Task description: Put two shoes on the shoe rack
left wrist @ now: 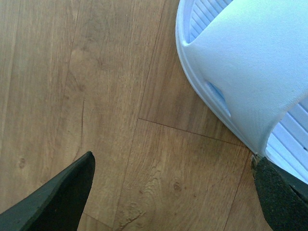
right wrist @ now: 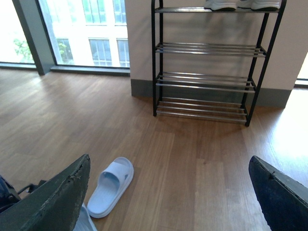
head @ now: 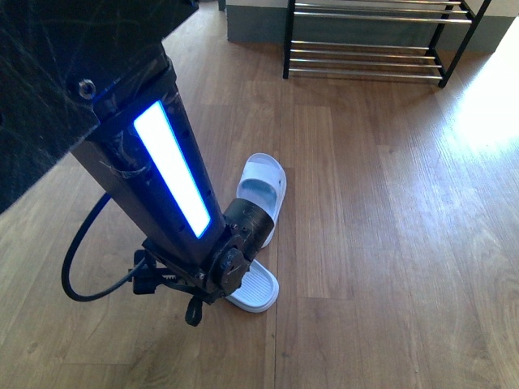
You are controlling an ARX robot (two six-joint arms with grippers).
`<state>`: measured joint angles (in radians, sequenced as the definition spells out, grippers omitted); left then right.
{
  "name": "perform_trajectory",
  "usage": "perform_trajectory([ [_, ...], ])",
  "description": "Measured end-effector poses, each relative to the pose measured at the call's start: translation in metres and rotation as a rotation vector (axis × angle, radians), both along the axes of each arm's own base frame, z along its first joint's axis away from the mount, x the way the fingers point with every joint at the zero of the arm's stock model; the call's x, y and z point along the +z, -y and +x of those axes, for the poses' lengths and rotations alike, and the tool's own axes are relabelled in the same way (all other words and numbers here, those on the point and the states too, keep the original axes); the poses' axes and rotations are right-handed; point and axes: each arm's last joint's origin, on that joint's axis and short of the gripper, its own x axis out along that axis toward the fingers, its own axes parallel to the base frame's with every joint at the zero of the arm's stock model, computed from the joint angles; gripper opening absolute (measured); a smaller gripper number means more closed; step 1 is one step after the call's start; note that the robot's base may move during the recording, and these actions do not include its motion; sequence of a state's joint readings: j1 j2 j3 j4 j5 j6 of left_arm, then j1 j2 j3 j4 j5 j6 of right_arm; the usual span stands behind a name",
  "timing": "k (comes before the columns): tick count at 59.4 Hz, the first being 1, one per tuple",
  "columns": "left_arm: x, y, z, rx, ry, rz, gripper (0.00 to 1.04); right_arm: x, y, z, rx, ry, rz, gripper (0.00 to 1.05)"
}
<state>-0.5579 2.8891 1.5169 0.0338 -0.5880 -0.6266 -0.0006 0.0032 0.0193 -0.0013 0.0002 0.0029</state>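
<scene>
The floor (head: 389,243) underfoot is showing warm brown wood planks laid lengthwise, with sunlight glaring off it on the right near the wall. Two pale blue slides are lying sole-down on it, well short of the rack. The far slide (head: 263,190) is sitting in the open, and the near slide (head: 253,288) is showing only its ribbed end. Whether they are touching is hidden. The shoe rack (right wrist: 207,48) is standing on it against the wall.

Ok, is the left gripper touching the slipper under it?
Cannot tell. In the left wrist view one finger of the open left gripper meets the slipper at its edge in the picture, but it could be hovering above it.
</scene>
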Motion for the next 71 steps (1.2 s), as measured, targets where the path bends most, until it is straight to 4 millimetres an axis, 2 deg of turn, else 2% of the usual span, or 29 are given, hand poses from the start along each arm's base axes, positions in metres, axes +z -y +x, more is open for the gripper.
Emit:
perform_trajectory([
  [17, -0.010, 0.025, 0.012, 0.029, 0.066, -0.021, 0.95, 0.000, 0.000, 0.000, 0.000, 0.000, 0.000, 0.96],
  [24, -0.023, 0.033, 0.011, 0.035, 0.056, -0.016, 0.95, 0.000, 0.000, 0.000, 0.000, 0.000, 0.000, 0.96],
  [40, -0.043, 0.035, 0.011, 0.100, 0.055, 0.011, 0.95, 0.000, 0.000, 0.000, 0.000, 0.000, 0.000, 0.96],
  [57, -0.048, 0.038, 0.017, 0.138, 0.091, 0.024, 0.95, 0.000, 0.000, 0.000, 0.000, 0.000, 0.000, 0.96],
  [62, -0.050, 0.036, 0.019, 0.150, 0.103, 0.039, 0.78, 0.000, 0.000, 0.000, 0.000, 0.000, 0.000, 0.96],
  [71, -0.059, 0.029, 0.019, 0.163, 0.092, 0.053, 0.40, 0.000, 0.000, 0.000, 0.000, 0.000, 0.000, 0.96],
])
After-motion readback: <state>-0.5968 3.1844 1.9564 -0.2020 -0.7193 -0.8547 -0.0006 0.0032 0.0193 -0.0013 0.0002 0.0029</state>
